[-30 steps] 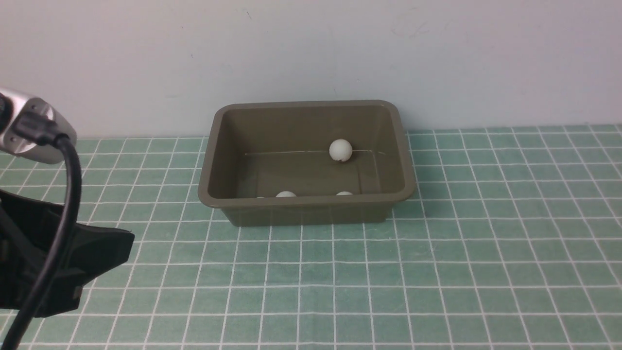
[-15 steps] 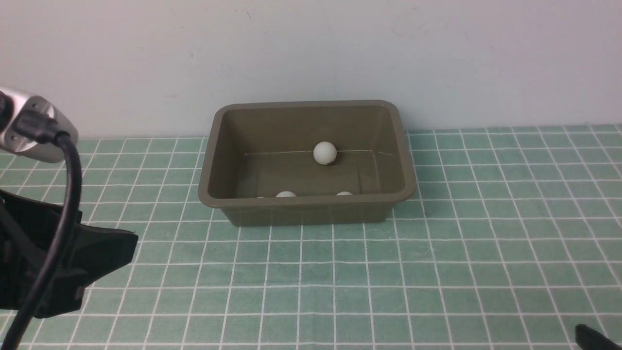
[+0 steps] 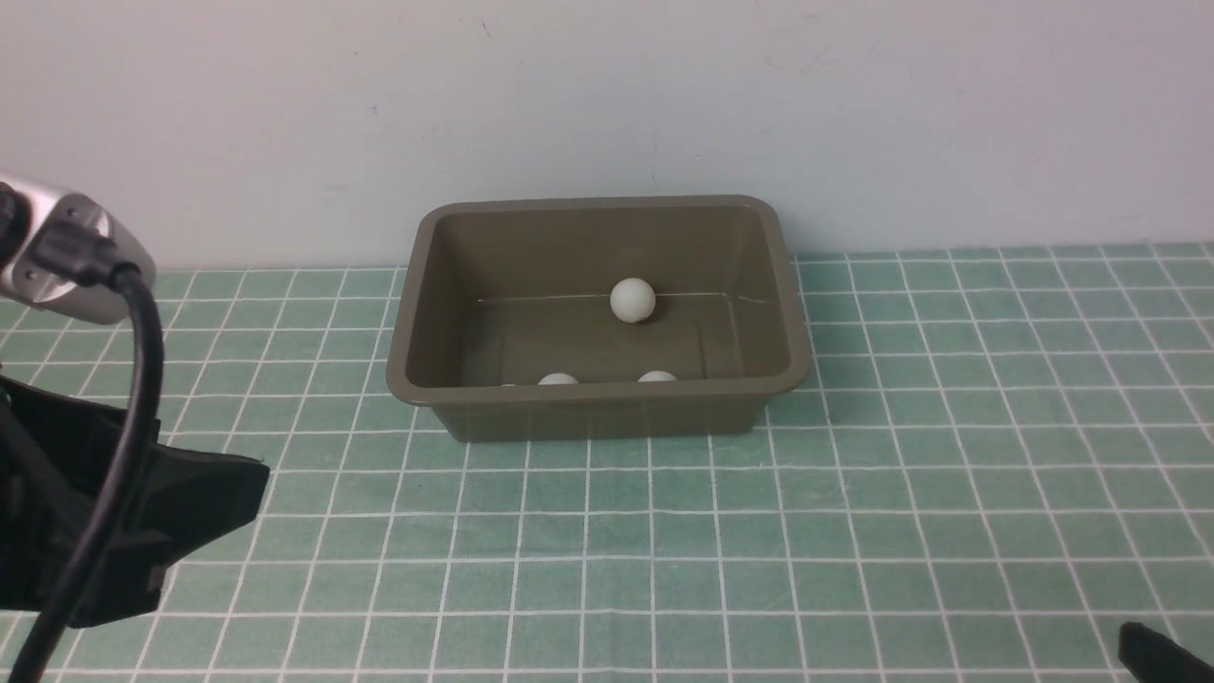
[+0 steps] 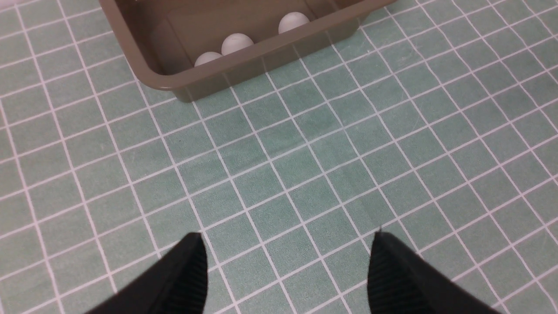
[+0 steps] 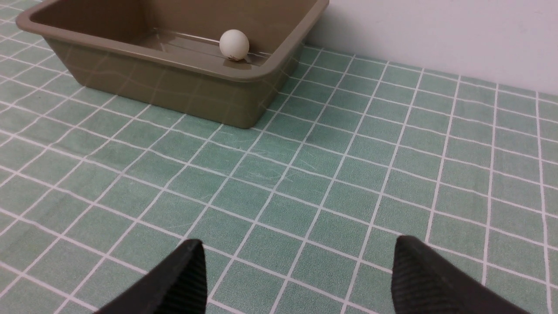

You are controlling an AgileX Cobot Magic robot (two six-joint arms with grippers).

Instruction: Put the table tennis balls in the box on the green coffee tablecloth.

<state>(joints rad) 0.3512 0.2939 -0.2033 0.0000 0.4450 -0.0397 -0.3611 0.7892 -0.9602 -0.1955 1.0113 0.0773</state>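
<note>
The olive-brown box (image 3: 597,413) stands on the green checked tablecloth (image 3: 854,493) near the back wall. Several white table tennis balls lie inside it: one by the far wall (image 3: 633,300) and others against the near wall (image 3: 558,379), (image 3: 656,377). The left wrist view shows three balls (image 4: 236,42) behind the box's near wall (image 4: 261,65). My left gripper (image 4: 286,237) hovers open over bare cloth in front of the box. My right gripper (image 5: 298,242) is open and empty too, to the right of the box (image 5: 174,87), where one ball (image 5: 234,44) shows.
A plain white wall (image 3: 607,95) rises right behind the box. My left arm with its black cable (image 3: 123,455) fills the front view's left edge. Only a black tip of the right gripper (image 3: 1157,655) shows at the bottom right corner.
The ball by the box's far wall rolled left and stopped. A ball at the near wall shifted slightly left. The right gripper's tip came into the front view's corner.
</note>
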